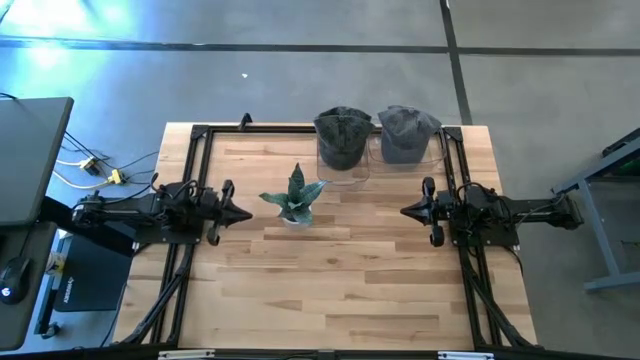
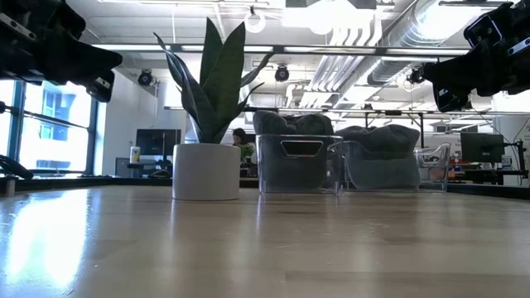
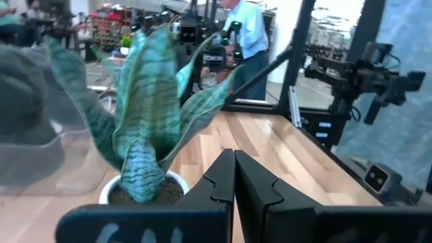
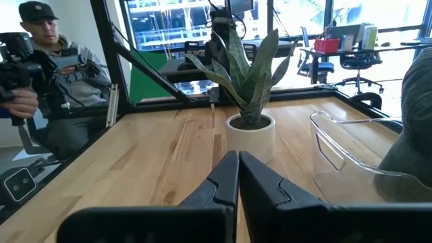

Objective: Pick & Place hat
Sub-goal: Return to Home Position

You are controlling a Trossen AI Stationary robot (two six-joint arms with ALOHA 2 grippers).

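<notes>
Two hats sit at the table's far edge, each in a clear plastic bin: a dark camouflage hat [image 1: 342, 135] and, to its right, a grey hat [image 1: 407, 133]. The low view shows both bins side by side [image 2: 298, 161] [image 2: 389, 161]. My left gripper [image 1: 245, 213] is shut and points level toward the table's middle from the left side. My right gripper [image 1: 407, 211] is shut and faces it from the right side. Their own wrist views show each pair of fingers closed with nothing between them [image 3: 234, 177] [image 4: 239, 177].
A snake plant in a white pot [image 1: 294, 197] stands between the two grippers, nearer the left one. Black frame rails [image 1: 195, 160] run along the table's sides and far edge. Bare wood lies toward the near edge. People show in the room beyond [image 4: 47, 61].
</notes>
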